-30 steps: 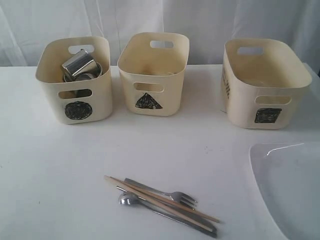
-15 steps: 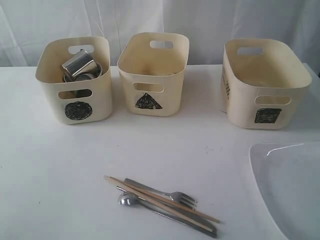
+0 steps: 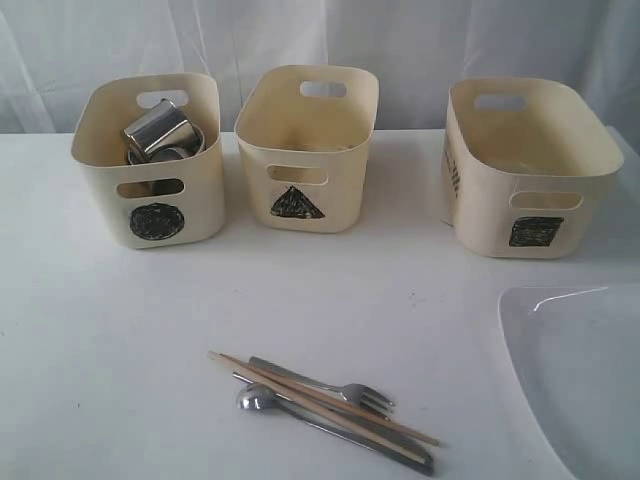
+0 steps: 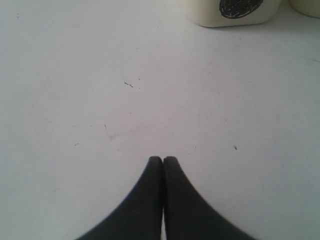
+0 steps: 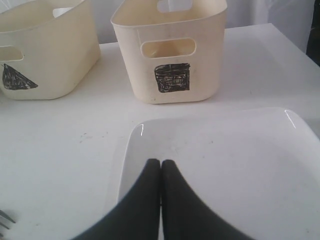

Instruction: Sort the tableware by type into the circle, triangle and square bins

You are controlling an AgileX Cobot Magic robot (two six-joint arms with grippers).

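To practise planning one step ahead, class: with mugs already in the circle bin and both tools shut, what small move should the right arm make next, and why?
Probably open the right tool. It is shut and appears to hang over the edge of the white plate, which lies on the table outside the square bin; shut jaws cannot take its rim.

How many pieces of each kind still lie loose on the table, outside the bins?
chopsticks: 2
fork: 1
spoon: 1
knife: 1
plate: 1
Total: 6
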